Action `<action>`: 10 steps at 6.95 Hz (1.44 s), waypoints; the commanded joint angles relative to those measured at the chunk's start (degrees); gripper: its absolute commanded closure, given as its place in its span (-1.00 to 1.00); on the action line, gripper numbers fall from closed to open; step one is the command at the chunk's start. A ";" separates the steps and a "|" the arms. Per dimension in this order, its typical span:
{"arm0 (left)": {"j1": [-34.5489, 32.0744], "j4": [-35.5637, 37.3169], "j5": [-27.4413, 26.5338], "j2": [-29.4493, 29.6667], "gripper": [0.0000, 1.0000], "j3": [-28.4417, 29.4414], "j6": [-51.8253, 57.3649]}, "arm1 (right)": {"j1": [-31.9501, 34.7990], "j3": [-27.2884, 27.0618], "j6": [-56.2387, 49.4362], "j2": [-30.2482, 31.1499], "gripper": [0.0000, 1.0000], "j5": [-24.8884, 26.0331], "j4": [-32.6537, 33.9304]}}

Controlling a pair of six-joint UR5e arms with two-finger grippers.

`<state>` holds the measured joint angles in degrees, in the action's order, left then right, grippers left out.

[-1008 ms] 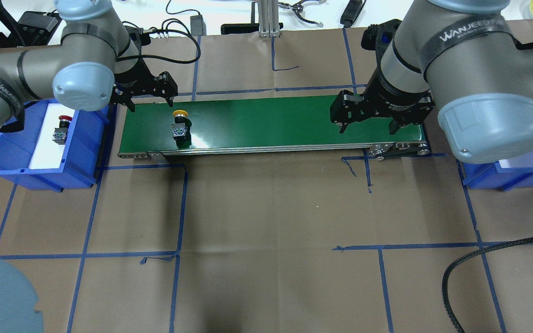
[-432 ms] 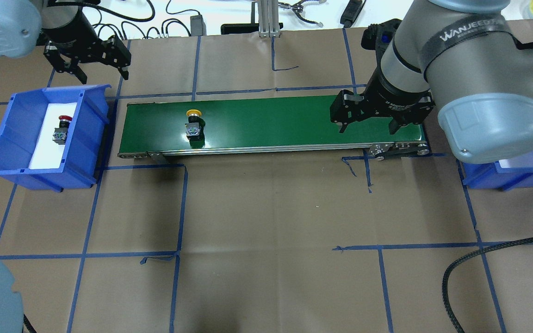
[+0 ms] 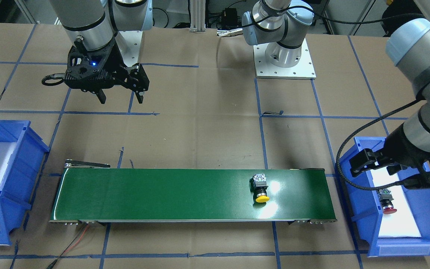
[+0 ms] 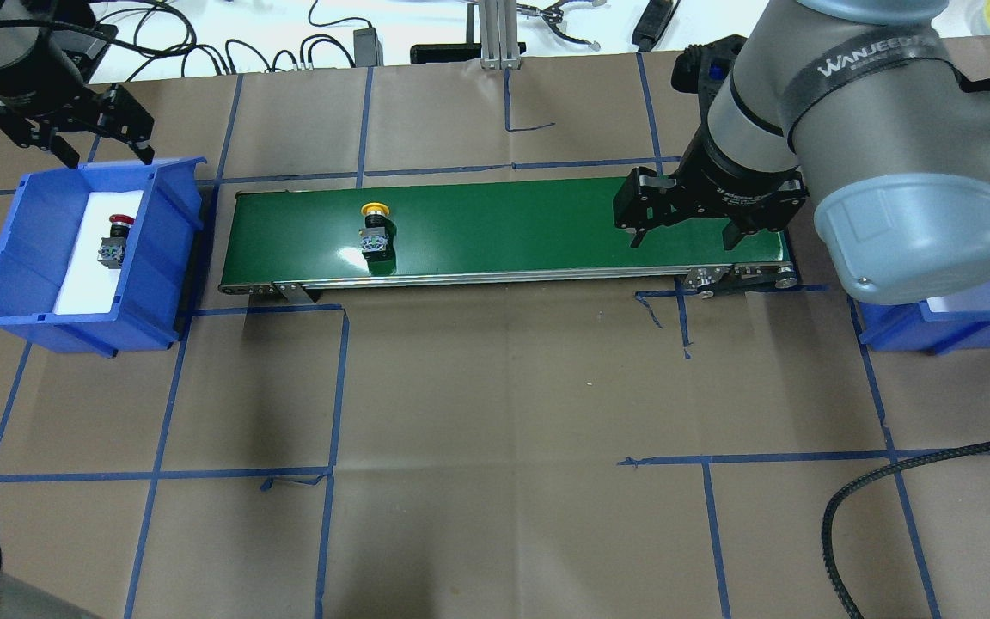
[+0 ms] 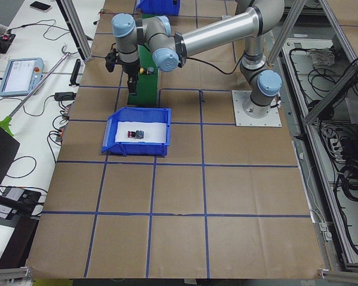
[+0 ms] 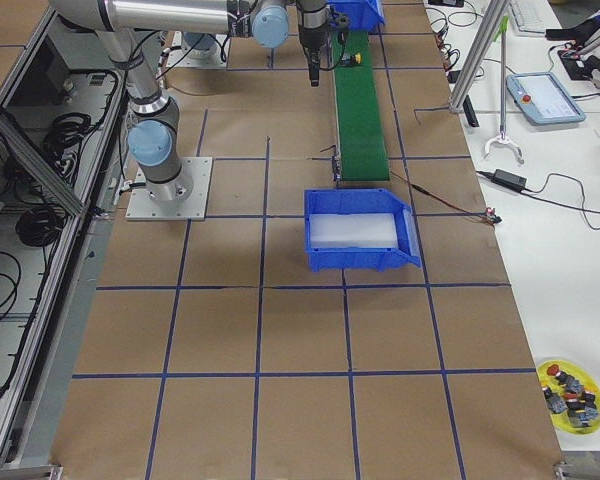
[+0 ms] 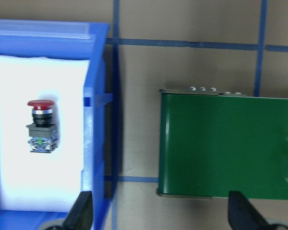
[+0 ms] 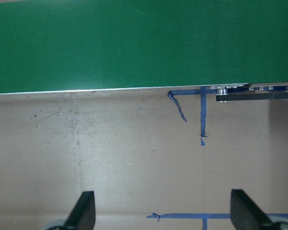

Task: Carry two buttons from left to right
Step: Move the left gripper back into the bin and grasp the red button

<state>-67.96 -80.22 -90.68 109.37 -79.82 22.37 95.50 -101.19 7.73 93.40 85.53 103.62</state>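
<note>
Table: brown paper (image 4: 495, 387) marked off in blue tape squares, cables and a tablet along the far bench.
Near to far, from my shoulders: bare paper first, then the green belt (image 4: 504, 228) running left to right, a blue bin (image 4: 160, 284) at its left end and a second blue bin (image 3: 21, 164) at its right end.
Yellow button (image 4: 375, 230): it lay on the belt, left of the middle, cap pointing away from me, well apart from both my grippers.
Red button (image 4: 114, 241): it lay on the white pad inside the left bin, cap away from me, rear block towards me; my left wrist view showed it (image 7: 41, 125) clear of the bin walls.
Left gripper (image 4: 74, 137): spread wide, holding nothing, poised above the far rim of the left bin.
Right gripper (image 4: 688, 225): also spread and empty, hanging over the right end of the belt; its wrist view showed only belt and paper between the fingers.
Step in hand, as I judged it: fetch the red button.
How to do it well: I needed to centre over the black body, line my fingers across its narrow sides, come straight down between the bin walls and close below the cap.
Right side: I judged it best to wait, open, for the yellow button.
Risk: clipping the bin rim, or rolling the button on its round cap.
</note>
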 commanded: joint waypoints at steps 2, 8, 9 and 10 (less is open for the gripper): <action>8.97 2.94 0.41 3.91 -0.99 -0.34 10.59 | 0.04 -0.06 0.01 -0.15 -1.00 -0.01 0.00; 8.37 29.83 0.68 8.21 -0.99 -16.68 7.52 | 0.04 -0.06 0.01 0.12 -1.00 0.08 -0.09; 8.37 30.64 0.68 9.80 -0.99 -16.60 7.60 | 0.04 -0.06 0.01 0.03 -1.00 0.08 0.00; 8.37 30.65 0.59 10.51 -0.99 -16.07 7.69 | 0.04 -0.06 0.01 -0.06 -1.00 0.08 0.00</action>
<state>-59.58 -50.30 -90.02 118.69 -96.08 29.97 95.54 -101.25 7.73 93.42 85.61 103.60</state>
